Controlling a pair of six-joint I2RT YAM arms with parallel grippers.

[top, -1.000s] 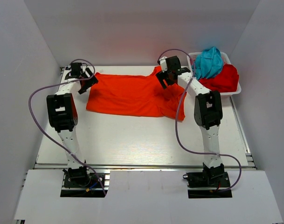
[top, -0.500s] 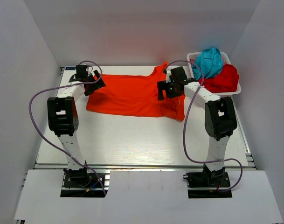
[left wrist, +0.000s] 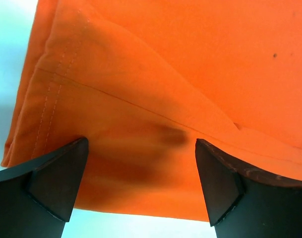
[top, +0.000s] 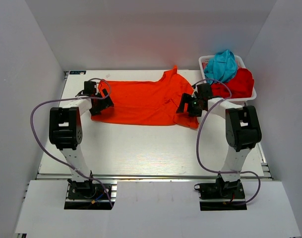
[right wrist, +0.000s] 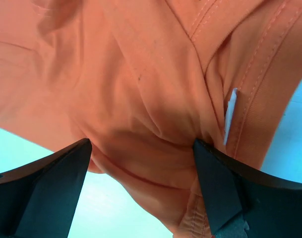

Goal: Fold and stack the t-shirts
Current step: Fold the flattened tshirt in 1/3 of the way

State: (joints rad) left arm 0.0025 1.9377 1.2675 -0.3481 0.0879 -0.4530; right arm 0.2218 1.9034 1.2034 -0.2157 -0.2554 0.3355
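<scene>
One orange-red t-shirt lies spread on the desk, long axis left to right, left fingers parted wide over its left end, right fingers likewise parted over its rumpled right end.

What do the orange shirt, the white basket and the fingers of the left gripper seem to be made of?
The orange-red shirt looks like soft matte cloth: it wrinkles, and the wrist views show stitched hems. The white basket is probably plastic, judging by its thin, smooth rim. The left fingers seem to be hard black plastic with a matte finish and sharp moulded edges.
</scene>
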